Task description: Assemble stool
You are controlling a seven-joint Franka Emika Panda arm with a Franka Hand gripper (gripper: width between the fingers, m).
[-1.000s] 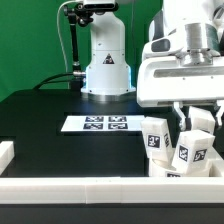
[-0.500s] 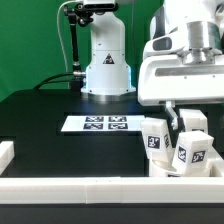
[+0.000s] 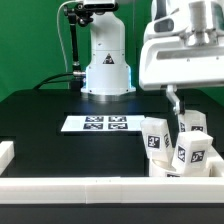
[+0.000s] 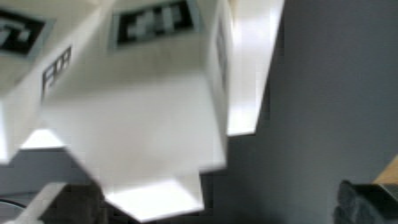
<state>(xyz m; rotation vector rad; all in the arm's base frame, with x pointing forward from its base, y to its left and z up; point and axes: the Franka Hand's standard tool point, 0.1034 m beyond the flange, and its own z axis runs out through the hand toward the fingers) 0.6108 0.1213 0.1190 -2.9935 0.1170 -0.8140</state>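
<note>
Claw point(image 3: 185, 100) hangs with jaws spread wide and nothing between them, just above the stool legs point(image 3: 178, 143). Three tagged legs stand upright in a tight cluster directly below it, apparently seated on the stool's disc, whose rim is mostly hidden behind the white rail point(image 3: 100, 187). By the look of it, most of the assembly is done; whether every leg is fully tightened can't be told.

Exterior view faces the arm base point(image 3: 107, 70) level; wrist view close above legs point(image 4: 151, 110).
</note>
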